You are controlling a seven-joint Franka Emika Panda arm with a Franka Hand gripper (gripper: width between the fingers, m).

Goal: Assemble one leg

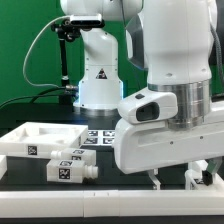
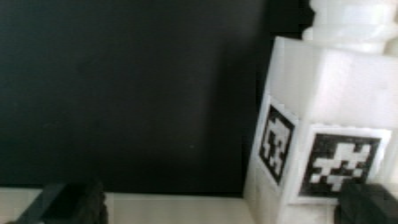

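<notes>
In the wrist view a leg [image 2: 320, 120] lies on the black table. It is a white block with two square black-and-white tags on its near end and a narrower stub [image 2: 349, 20] at its far end. My gripper [image 2: 222, 206] is open wide and holds nothing. One dark finger [image 2: 71, 205] stands well away from the leg, and the other finger [image 2: 377, 203] is right at its tagged end. In the exterior view the gripper [image 1: 176, 180] hangs low over the table at the right, and the arm hides part of this leg.
Two more legs [image 1: 70, 171] [image 1: 82, 154] lie at the exterior view's left, in front of the large white panel with a raised rim [image 1: 28, 140]. The marker board [image 1: 100, 134] lies behind them, near the robot base [image 1: 97, 85].
</notes>
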